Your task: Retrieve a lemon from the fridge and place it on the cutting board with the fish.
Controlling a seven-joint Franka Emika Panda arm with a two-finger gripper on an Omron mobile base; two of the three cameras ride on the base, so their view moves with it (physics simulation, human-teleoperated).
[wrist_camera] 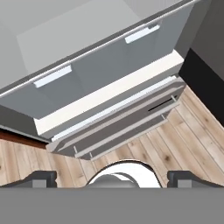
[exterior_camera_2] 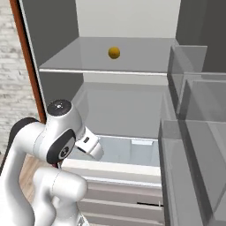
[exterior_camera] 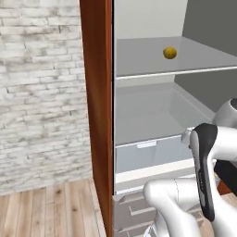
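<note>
Standing open across both base views: the fridge (exterior_camera: 152, 111), pale grey inside, with its door (exterior_camera_2: 194, 132) swung out at the right and carrying clear shelf bins. Running down the left of the opening: a reddish-brown wooden panel (exterior_camera: 96, 106), with a whitewashed brick wall (exterior_camera: 41, 92) further left and a wood plank floor (exterior_camera: 51, 210) below. Spanning the upper part of the interior: a flat shelf (exterior_camera_2: 110, 62). Sitting below it: a deep recessed bay, fronted at the near edge by a translucent crisper drawer (exterior_camera_2: 128, 150) with a small pale handle, then the grey lower drawers (wrist_camera: 118, 127) down near the floor.

Rising in front of the drawers, low and near: the white arm (exterior_camera_2: 48, 150), folded at the elbow, wrist pointing down toward the floor.

Showing at the bottom of the hand view: the gripper (wrist_camera: 113, 179), fingertips (wrist_camera: 41, 178) set wide apart, released, grasping nothing, looking at the drawer fronts and floor planks.

Resting alone on the upper shelf, toward its far middle, well apart from the gripper: the lemon (exterior_camera: 170, 53), small and golden-yellow.
</note>
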